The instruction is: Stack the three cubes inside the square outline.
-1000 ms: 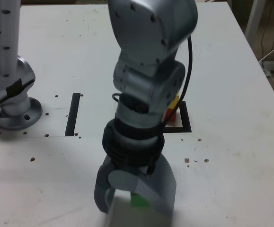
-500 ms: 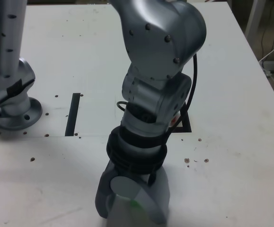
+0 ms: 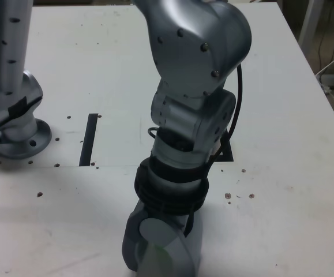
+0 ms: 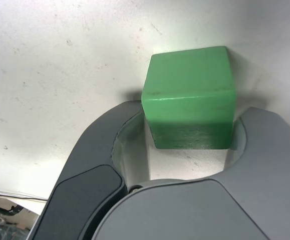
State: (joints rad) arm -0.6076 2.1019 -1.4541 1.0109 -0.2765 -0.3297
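1. one green cube [image 4: 192, 97] sits between the gripper's [image 4: 190, 122] jaws, pinched at its sides, on the tabletop [image 4: 74, 95].
2. picking appears in hand; next, lift toward the square outline [image 3: 228, 151].

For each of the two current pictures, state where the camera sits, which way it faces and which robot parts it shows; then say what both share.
Exterior view: off the arm, looking down across the pale tabletop; shows the silver-grey jointed arm, grey hand at the bottom.
Wrist view: on the wrist, looking past the grey two-fingered hand at the tabletop; shows both fingers around a solid green cube.
Shared: hand, tabletop; green shows only faintly in the exterior view.
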